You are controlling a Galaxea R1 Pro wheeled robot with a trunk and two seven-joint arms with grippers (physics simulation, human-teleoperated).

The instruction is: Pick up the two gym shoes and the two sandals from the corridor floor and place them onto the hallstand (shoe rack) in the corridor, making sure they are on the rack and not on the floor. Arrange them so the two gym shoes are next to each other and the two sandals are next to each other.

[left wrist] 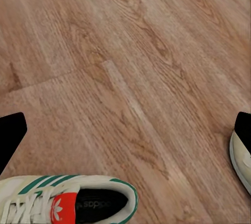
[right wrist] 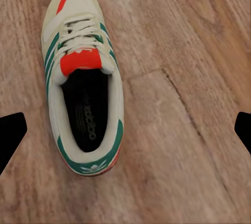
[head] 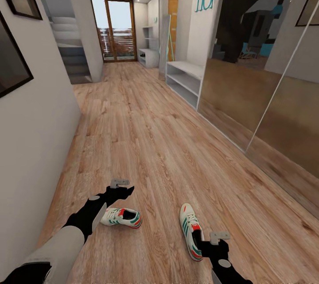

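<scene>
- While both arms reach low over the light brown wood-grain plank floor [head: 168, 142], the left gripper [head: 116, 191] has its jaws spread wide and empty — its dark fingertips [left wrist: 11, 139] sit at opposite edges of the left wrist view with bare planks between them.
- Just beside that gripper, on its right, lies one cream-white lace-up gym shoe with green side stripes and a red tongue label [head: 122, 217], resting on the floor with its length across the corridor.
- The right gripper [head: 216, 243] likewise stands open and holds nothing; its black fingertips [right wrist: 10, 136] are far apart in the right wrist view.
- The second cream-white striped gym shoe [head: 191, 231] lies upright on the floor just left of that gripper, toe pointing down the corridor — apart from the first shoe.
- Well ahead along the right wall stands the pale grey low hallstand with open shelves [head: 186, 81], beside a large mirrored panel [head: 261, 76].
- At the far end is a wood-framed glass door [head: 113, 27].
</scene>
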